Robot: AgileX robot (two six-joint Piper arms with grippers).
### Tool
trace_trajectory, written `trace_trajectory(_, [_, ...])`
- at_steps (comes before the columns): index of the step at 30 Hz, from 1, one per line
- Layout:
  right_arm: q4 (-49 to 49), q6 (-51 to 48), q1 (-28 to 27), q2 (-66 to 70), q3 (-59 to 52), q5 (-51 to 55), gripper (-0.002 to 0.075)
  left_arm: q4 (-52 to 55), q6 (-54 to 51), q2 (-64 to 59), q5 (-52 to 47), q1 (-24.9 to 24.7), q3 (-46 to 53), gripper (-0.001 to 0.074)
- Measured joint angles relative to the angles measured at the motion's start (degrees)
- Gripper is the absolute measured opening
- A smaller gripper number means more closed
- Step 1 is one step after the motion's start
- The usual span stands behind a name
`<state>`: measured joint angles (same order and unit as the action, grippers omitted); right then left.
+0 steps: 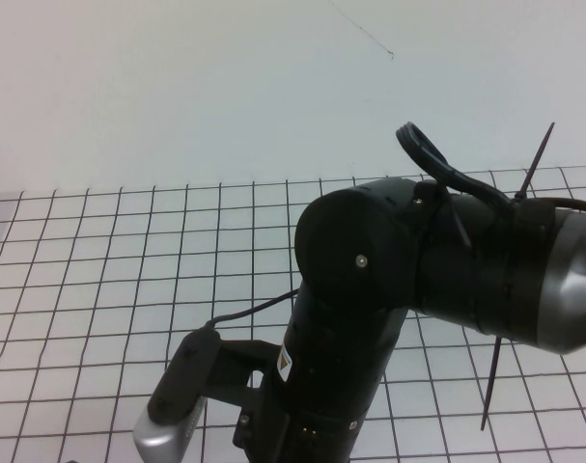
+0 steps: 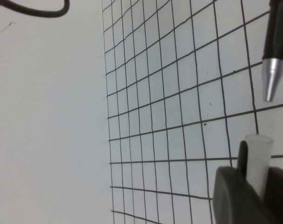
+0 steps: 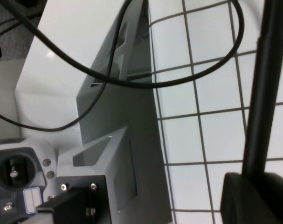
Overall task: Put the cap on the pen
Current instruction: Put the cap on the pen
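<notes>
Pen [image 3: 265,84], light, stiff and slippery, is held by its barrel in right gripper [image 3: 254,181] above grid mat [image 3: 211,140], near left gripper [image 2: 256,181], which is closed on pale tube [image 2: 258,156].

A flat white tabletop printed with a thin black square grid [image 1: 128,289] fills the lower half of the high view. A plain off-white wall [image 1: 177,87] occupies the upper half. In the right wrist view, a pale grey angular metal stand [image 3: 108,116] occupies the left and centre, with loose black cables [image 3: 132,81] draped across it.
</notes>
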<state>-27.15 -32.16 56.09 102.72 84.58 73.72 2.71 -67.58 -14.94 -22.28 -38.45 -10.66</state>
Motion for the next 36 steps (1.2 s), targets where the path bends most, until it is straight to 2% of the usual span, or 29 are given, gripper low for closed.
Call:
trace_trajectory(9, [0.15,-0.09,0.00,0.00,0.00,-1.15,-0.0003,-1.12,-0.10,0.00,0.00,0.00,0.23,0.0081])
trace_trajectory(16, [0.02,-0.09,0.00,0.00,0.90,-1.24,-0.0003,-4.66,-6.12,0.00,1.77,0.00,1.73,0.0081])
trace_trajectory(36, [-2.10,-0.09,0.00,3.48,1.32,0.33,-0.0003,-5.27,-6.69,0.00,1.64,0.00,2.47,0.0081])
